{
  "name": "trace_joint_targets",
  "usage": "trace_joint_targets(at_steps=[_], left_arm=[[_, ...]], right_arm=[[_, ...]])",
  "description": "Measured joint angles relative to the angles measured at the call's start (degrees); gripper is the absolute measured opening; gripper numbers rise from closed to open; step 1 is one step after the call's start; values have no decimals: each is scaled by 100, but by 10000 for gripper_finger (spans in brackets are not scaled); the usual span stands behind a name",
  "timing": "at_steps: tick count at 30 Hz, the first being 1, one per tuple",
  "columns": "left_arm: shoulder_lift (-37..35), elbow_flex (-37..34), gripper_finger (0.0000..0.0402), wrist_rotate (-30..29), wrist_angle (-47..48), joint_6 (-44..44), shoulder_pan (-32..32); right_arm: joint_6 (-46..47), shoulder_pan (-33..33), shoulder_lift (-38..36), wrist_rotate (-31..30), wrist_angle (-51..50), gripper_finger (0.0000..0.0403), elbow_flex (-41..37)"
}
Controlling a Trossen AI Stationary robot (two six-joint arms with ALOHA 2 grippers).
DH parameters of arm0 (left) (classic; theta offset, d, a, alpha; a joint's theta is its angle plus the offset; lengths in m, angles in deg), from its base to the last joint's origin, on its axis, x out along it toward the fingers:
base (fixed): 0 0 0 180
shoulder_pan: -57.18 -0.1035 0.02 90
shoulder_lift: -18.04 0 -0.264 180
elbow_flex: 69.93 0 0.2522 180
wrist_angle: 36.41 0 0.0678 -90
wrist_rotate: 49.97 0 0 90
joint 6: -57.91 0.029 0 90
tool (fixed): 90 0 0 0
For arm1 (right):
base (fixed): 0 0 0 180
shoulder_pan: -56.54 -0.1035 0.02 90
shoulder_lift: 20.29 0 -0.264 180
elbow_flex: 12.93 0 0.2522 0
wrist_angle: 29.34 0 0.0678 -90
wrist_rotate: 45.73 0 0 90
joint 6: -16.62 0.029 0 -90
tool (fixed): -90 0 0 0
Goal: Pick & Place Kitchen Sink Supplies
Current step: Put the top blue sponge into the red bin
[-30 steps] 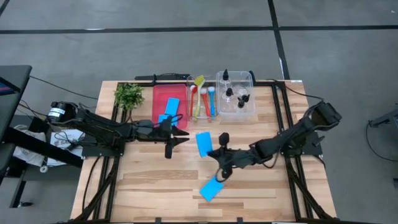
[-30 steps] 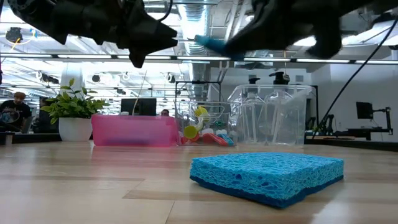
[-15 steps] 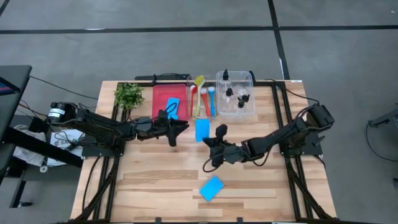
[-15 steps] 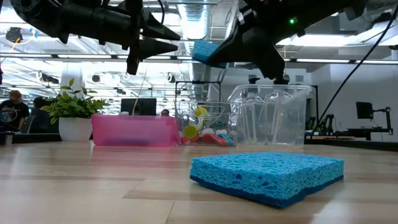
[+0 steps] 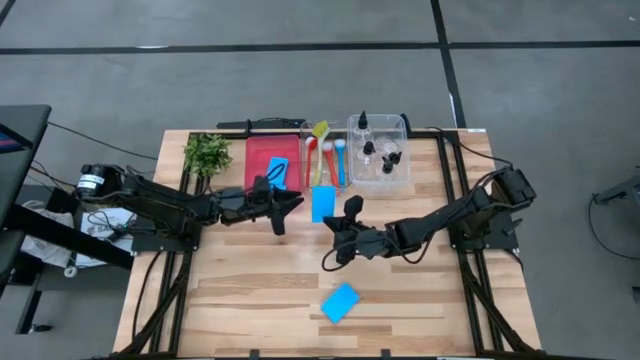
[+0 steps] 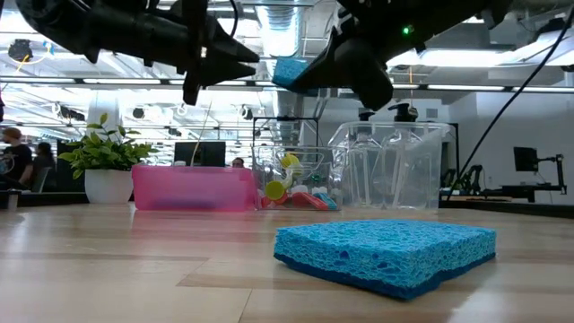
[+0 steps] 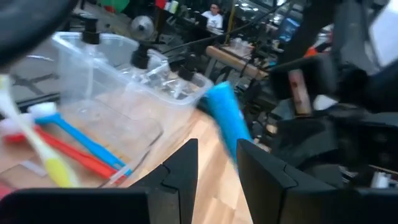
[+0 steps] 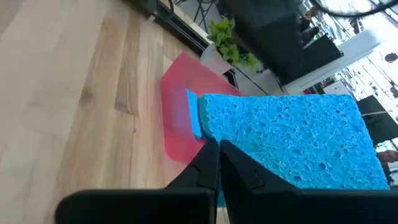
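My right gripper [image 5: 337, 222] is shut on a flat blue sponge [image 5: 323, 203], held in the air just near of the tray of brushes [image 5: 325, 158]. A second blue sponge [image 5: 341, 301] lies flat on the wood near the table's front; it fills the foreground of the low view [image 6: 386, 253]. A third sponge [image 5: 277, 172] lies in the red tray [image 5: 262, 155]. Small black-capped bottles [image 5: 378, 152] stand in the clear tray. My left gripper [image 5: 287, 207] is open and hovers by the red tray's near right corner, touching nothing. My right gripper pinches the blue sponge between its two fingers at one short edge [image 8: 210, 135]. The fingers come from the table's right and near side. The sponge is lifted clear of the table [image 6: 291, 70] and sticks out beyond the fingertips, toward the far edge.
A leafy plant sprig [image 5: 207, 153] stands at the far left corner. The three trays line the far edge. Bare wood lies between the arms and around the near sponge. People show in the room beyond the table in the low view.
My right gripper, shut on the sponge throughout, has carried it up and toward the table's far edge and left, away from the sponge lying near the front. My left gripper has shifted slightly toward the far edge and turned a little, then held still.
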State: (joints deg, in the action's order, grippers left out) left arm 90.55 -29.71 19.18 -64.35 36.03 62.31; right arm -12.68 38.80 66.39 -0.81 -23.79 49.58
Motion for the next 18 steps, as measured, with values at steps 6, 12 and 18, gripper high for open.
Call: trace_joint_targets(at_steps=[6,12,18], left_arm=[[18,4,118,-172,513,-48,-217],[288,6,150,-165,530,-82,-375],[560,5,167,168,113,-110,-383]], right_arm=[[-68,19,0,6,6,0,0],[-68,19,0,15,-24,0,0],[-70,24,0,13,-92,0,0]])
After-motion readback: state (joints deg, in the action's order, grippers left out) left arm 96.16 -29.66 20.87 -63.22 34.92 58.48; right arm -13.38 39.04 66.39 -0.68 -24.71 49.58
